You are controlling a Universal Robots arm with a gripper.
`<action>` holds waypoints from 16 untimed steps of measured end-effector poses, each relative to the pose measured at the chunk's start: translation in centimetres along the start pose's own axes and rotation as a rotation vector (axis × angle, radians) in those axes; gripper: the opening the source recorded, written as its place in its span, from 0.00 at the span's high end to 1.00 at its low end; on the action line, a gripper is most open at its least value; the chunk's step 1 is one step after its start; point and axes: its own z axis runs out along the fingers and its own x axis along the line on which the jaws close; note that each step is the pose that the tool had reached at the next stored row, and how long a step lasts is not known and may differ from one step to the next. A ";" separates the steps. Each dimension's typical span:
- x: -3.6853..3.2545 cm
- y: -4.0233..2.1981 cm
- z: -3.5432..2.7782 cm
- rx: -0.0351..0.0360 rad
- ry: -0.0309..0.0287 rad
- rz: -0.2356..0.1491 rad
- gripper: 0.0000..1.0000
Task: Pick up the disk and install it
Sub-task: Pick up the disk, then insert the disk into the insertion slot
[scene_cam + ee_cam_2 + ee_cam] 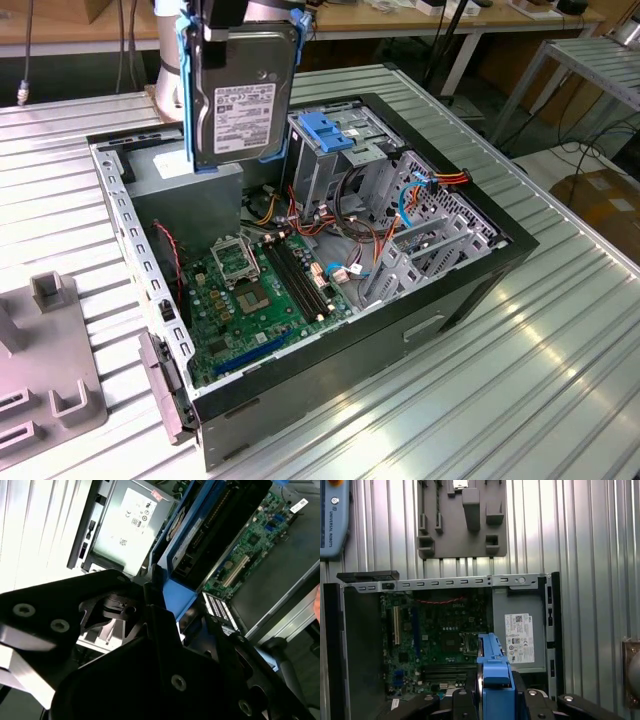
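While the gripper (pixel 232 20) is hovering over the case (pixel 420 330), its fingers are pinching the disk (pixel 245 100) by its flat faces; stiff, heavyish, probably shock-sensitive.

Disk (pixel 243 95) hides part of power-supply box (pixel 150 180) (arm (pixel 165 50) cut off by exterior view's edge).

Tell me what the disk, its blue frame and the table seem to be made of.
The disk: likely metal, dark matt grey casing with a paper-looking label. Its blue frame: probably plastic, bright uniform colour, slight gloss. The table: apparently metal, ribbed silvery surface reflecting light.
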 end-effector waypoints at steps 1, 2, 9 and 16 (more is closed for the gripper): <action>0.01 -0.22 0.04 0.0000 0.0004 0.000 0.63; 0.01 -0.33 0.05 0.0001 0.0005 0.000 0.63; 0.00 -0.42 0.05 0.0000 0.0006 0.000 0.63; 0.06 -0.45 0.05 -0.0001 0.0007 0.000 0.63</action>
